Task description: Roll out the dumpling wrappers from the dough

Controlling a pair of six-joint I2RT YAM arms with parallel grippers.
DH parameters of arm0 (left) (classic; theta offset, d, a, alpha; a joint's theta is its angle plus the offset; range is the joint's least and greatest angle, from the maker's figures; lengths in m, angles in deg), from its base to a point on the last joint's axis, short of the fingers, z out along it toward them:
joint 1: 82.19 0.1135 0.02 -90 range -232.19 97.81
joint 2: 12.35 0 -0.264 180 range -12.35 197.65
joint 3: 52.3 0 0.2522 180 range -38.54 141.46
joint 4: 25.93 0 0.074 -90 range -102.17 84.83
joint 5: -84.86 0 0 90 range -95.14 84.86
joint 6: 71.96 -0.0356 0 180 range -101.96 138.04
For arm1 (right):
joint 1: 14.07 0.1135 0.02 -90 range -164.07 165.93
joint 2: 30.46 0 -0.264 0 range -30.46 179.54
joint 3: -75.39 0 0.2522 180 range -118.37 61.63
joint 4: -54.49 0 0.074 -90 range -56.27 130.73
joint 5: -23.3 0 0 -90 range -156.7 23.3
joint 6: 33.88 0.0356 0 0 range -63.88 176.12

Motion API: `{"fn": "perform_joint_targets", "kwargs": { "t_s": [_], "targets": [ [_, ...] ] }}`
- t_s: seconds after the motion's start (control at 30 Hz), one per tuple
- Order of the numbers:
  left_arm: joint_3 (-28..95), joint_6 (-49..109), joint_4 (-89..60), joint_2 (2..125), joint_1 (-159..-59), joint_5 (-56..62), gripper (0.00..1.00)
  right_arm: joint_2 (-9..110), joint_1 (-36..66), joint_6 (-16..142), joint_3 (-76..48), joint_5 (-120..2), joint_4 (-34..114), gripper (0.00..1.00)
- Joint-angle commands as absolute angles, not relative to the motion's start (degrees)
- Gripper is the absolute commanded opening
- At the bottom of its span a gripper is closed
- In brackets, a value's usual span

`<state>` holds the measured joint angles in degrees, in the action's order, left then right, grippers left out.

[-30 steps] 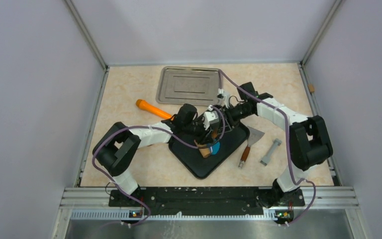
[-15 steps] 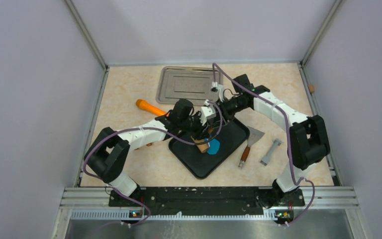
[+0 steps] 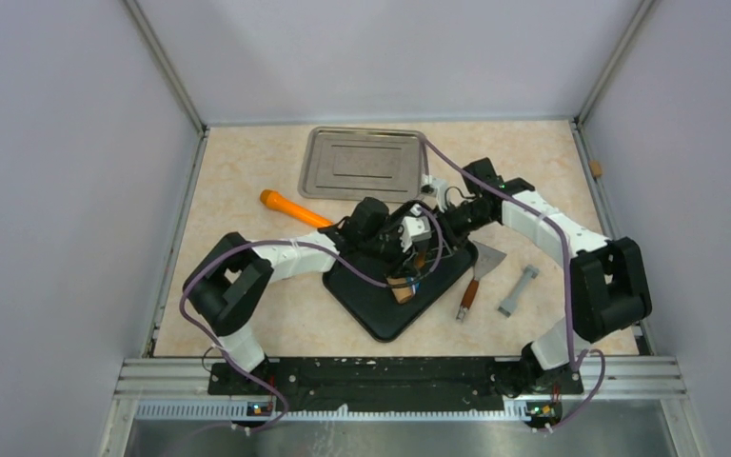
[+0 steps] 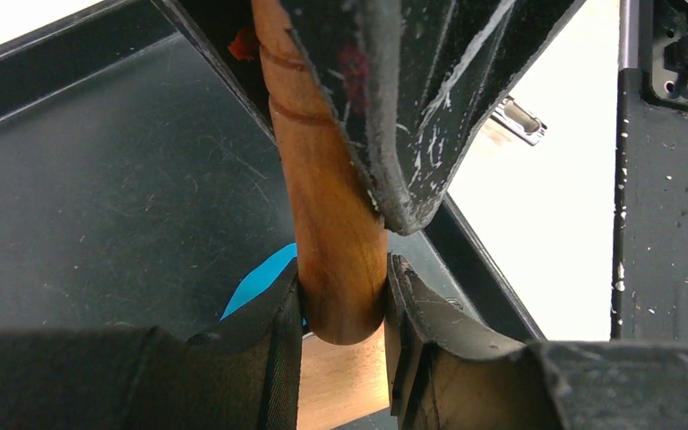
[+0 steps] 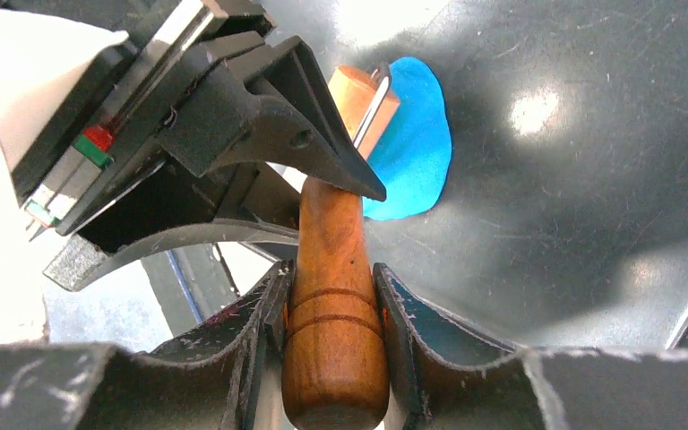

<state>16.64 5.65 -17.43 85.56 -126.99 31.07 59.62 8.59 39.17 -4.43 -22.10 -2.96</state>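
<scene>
On the black tray (image 3: 381,319) near the middle of the worktop (image 3: 247,171) lies the dough (image 5: 412,152), a flat blue patch with a rounded edge. A small roller sits over one side of it. Both arms meet above this spot. The right pincer (image 5: 331,287) is clenched on the thick, grooved end of the roller's wooden handle (image 5: 331,358). The left pincer (image 4: 342,296) grips the same handle lower down, next to the pale wooden drum (image 5: 351,90) and its wire bracket (image 5: 376,98).

Around the tray, a steel tray (image 3: 362,164) lies at the far side. An orange cylinder (image 3: 293,208) rests on the worktop to its left, partly under the left arm. Just off the black tray's right edge lies a scraper (image 3: 476,274) with a wooden grip, and beyond it a short grey bar (image 3: 519,290). A small brown piece (image 3: 596,168) sits against the right wall.

From above, the two wrists and their purple cables cover much of the dough and the roller's handle. In the left wrist view only a sliver of blue shows beside one finger (image 4: 278,331). In the right wrist view the drum and the left pincer's tip hide the dough's left side. Whether the drum presses on the dough or sits just above it cannot be told.
</scene>
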Motion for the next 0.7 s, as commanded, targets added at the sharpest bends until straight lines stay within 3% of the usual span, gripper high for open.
{"fn": "perform_joint_targets", "kwargs": {
  "t_s": [0.0,0.67],
  "targets": [
    [18.5,4.5,-24.1,88.8,-127.7,31.8,0.00,56.0,9.3,36.2,-1.4,-21.9,-0.4,0.00],
    [26.6,4.9,-27.8,100.1,-130.0,32.9,0.00,51.8,4.2,32.2,3.6,-24.7,-3.1,0.00]
  ]
}}
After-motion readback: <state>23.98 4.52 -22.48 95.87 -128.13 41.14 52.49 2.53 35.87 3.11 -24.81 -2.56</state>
